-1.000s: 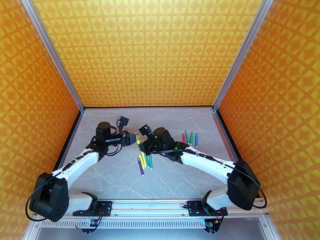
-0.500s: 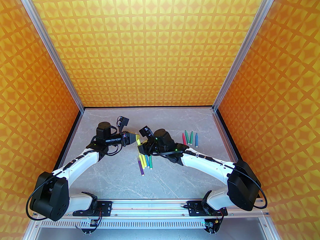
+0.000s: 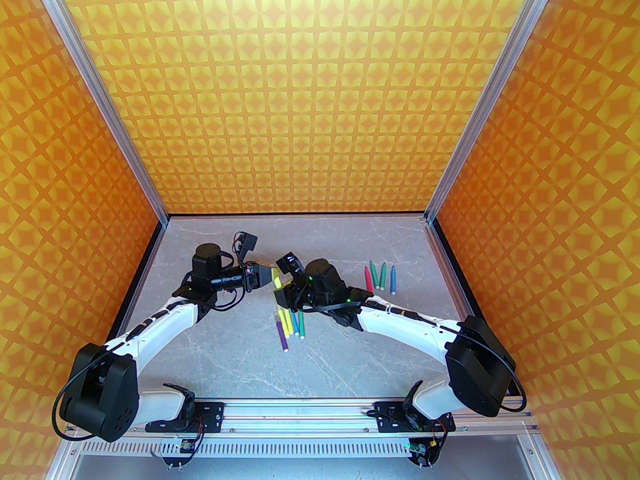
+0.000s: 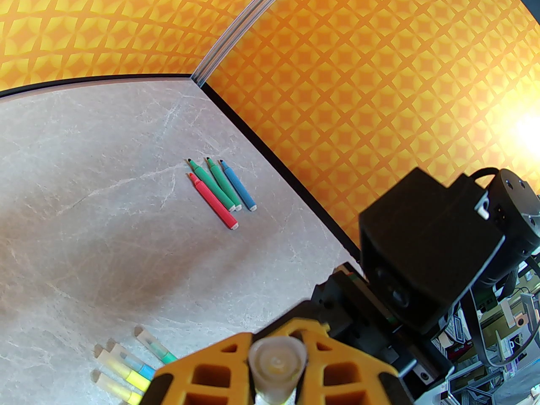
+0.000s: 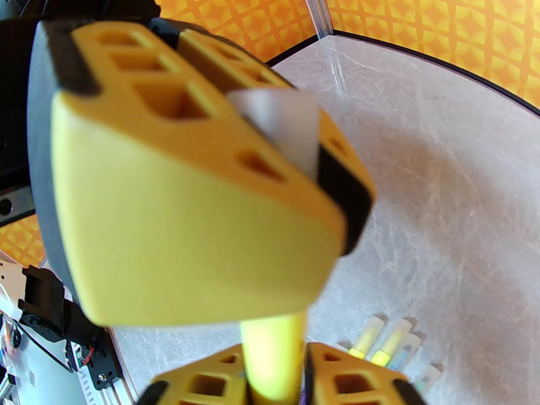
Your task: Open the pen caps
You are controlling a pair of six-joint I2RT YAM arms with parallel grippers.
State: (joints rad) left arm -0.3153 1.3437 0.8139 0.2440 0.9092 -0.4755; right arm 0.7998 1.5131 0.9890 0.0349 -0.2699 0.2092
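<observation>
A yellow pen (image 5: 273, 344) hangs above the table between my two grippers. My right gripper (image 5: 274, 365) is shut on its barrel at the bottom of the right wrist view. The pen's translucent cap (image 4: 276, 359) sits end-on between my left gripper's (image 4: 276, 344) shut fingers; the same cap (image 5: 282, 129) shows pale between those yellow fingers (image 5: 190, 192). From above, the left gripper (image 3: 273, 277) and right gripper (image 3: 281, 292) meet tip to tip over the table's middle. Several capped pens (image 3: 290, 322) lie just below them.
Several uncapped pens (image 3: 380, 275), red, green and blue, lie in a row at the right of the table; the same row (image 4: 219, 188) is in the left wrist view. The capped pens (image 4: 126, 371) lie close under the grippers. Orange patterned walls (image 3: 320, 93) enclose the grey table (image 3: 240, 358).
The right arm has shifted a little to the left. The left arm has barely moved.
</observation>
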